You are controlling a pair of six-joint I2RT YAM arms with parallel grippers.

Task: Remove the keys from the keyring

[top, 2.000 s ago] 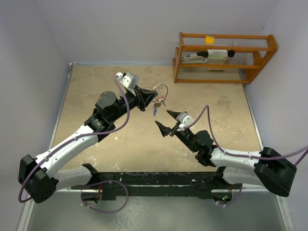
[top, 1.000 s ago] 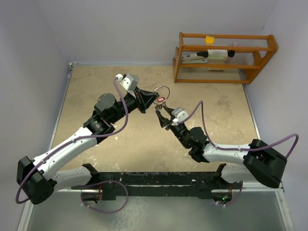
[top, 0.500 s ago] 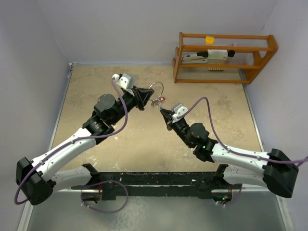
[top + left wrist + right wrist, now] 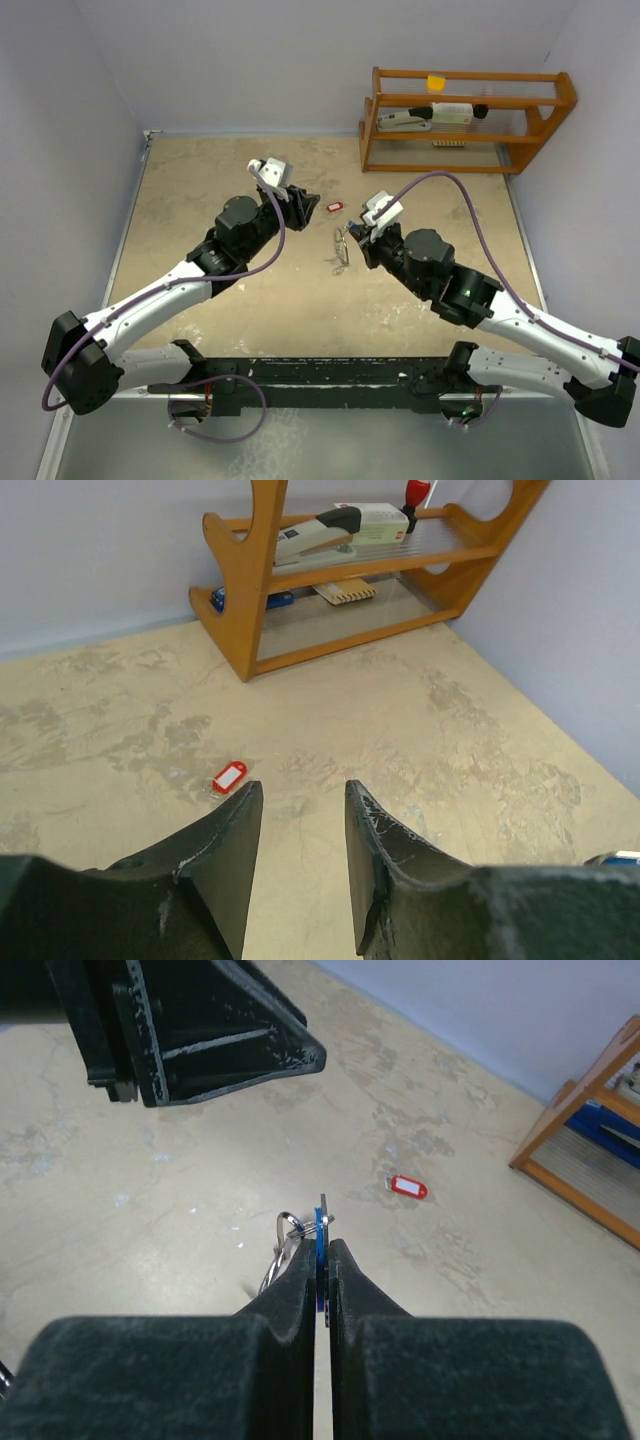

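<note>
Where the left arm stretches in from the lower left of the overhead view, the left gripper (image 4: 309, 202) hovers above the tan table (image 4: 190, 190) near its middle. Its wrist camera shows its two black fingers (image 4: 228, 850) parted by a narrow gap, with nothing between them.

Just to the right of those fingertips, the red-headed key (image 4: 335, 207) lies flat on the table by itself, touching neither gripper. Its head looks like a small red tag with a white window.

A little further right and nearer the arm bases is the keyring (image 4: 342, 249), a thin silver loop with small metal pieces bunched at its lower end. It sits against the tip of the right gripper (image 4: 322, 1252). The right wrist camera shows that gripper's fingers pressed together on the blue key (image 4: 320, 1232), which stands on edge between them, with the ring hanging just beside the left finger. The ring hangs clear of the table.

The right arm runs away to the lower right corner. At the far right edge of the table stands a wooden rack (image 4: 470, 76), well apart from both grippers, with a stapler (image 4: 318, 535) on its shelf.
</note>
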